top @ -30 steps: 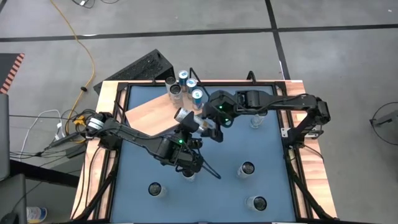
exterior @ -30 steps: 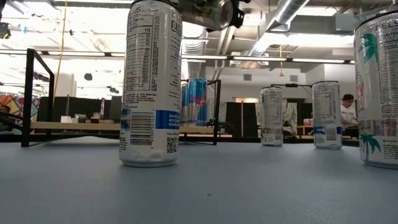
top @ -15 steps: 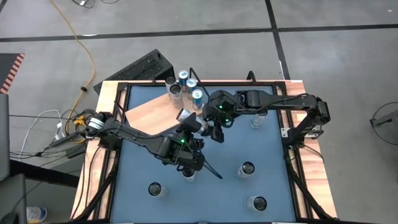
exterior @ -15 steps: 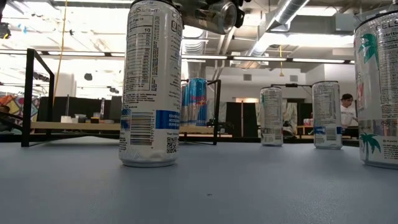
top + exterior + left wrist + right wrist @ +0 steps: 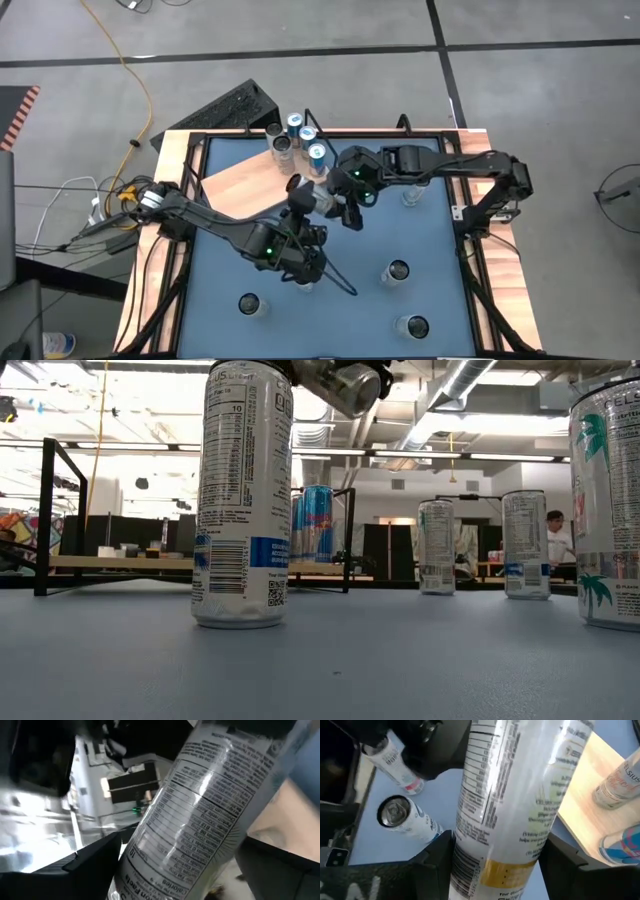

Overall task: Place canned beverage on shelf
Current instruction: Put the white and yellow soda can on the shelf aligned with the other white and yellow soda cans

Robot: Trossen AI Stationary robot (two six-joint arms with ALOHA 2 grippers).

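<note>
A tall white metal can with small black print and a blue band [image 5: 242, 495] stands close by on the flat blue-grey tabletop [image 5: 330, 670]. Its top goes past the top of the picture. Above it, a silver can lying on its side [image 5: 340, 380] hangs in the air, and something dark is around it. Farther back, a blue and silver can [image 5: 317, 523] stands on a long pale wooden shelf board [image 5: 120, 564] with thin black wire posts [image 5: 46, 515]. To the right, two white cans [image 5: 436, 547] [image 5: 526, 544] stand on the tabletop. A big white can with a green palm tree [image 5: 606, 505] stands at the right edge. A person [image 5: 556, 540] is far back in the room.
</note>
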